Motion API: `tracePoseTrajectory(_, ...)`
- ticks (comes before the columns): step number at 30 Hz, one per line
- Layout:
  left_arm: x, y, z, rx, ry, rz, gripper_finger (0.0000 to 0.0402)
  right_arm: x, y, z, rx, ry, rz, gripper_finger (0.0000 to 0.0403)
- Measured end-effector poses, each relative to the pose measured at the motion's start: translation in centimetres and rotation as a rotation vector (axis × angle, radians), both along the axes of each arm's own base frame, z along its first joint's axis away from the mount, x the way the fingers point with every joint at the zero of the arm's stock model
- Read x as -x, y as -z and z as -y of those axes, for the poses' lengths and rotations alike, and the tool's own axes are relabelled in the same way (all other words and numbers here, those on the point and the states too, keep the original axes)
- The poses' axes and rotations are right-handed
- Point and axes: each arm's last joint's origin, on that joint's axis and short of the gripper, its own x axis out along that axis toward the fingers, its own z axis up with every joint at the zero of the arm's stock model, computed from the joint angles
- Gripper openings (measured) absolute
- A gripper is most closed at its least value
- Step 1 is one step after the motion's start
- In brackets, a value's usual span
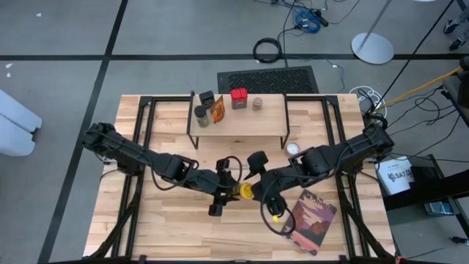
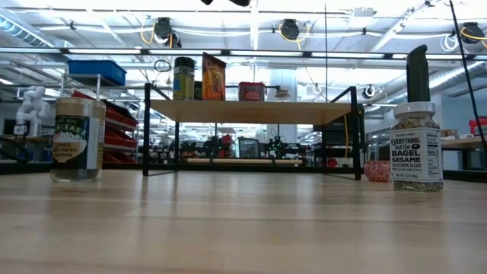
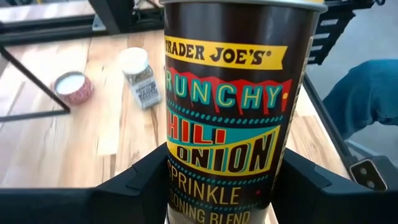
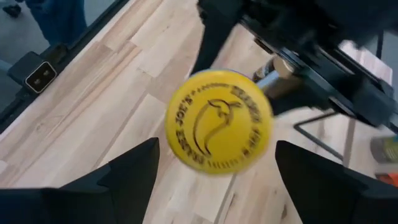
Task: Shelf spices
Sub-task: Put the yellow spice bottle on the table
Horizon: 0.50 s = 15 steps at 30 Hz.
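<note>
Both arms reaching to mid-table, left end effector [image 1: 229, 185] clamped, right end effector [image 1: 258, 189] spread open.

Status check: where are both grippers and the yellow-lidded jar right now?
Left gripper shut on the yellow-lidded jar, mid-table. Right gripper open, fingers either side of its lid, not gripping. Four spices on the shelf; book lies near the right arm.

jar [image 3: 227, 106] base cut off by frame edge; yellow lid [image 4: 219, 121] blurred, lettering unreadable.
</note>
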Motion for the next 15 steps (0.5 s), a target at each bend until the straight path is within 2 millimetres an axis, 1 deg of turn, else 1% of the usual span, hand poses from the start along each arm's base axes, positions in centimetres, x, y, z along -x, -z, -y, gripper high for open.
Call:
tracePoseTrajectory(4,0.2,0.1,0.2,0.008,-0.004,-0.017,0.0214,0.6,-0.6,0.4,-0.008,0.066,0.016,0.0309)
tracePoseTrajectory(7,0.4,0.1,0.1,-0.012,-0.013,-0.058,0.0214,1.4,-1.3,0.8,-0.050,0.137,0.028,0.0309)
tracePoseTrajectory(10,0.8,-0.4,-0.2,-0.049,-0.060,-0.109,0.0214,2.1,-1.8,1.1,-0.122,0.223,0.025,0.0309)
tracePoseTrajectory(13,1.2,-1.0,-0.6,-0.095,-0.089,-0.165,0.0214,2.2,-1.8,1.2,-0.199,0.315,0.018,0.0309)
tracePoseTrajectory(15,1.4,-1.8,-0.8,-0.118,-0.108,-0.175,0.0214,2.1,-1.7,1.1,-0.247,0.368,0.015,0.0309)
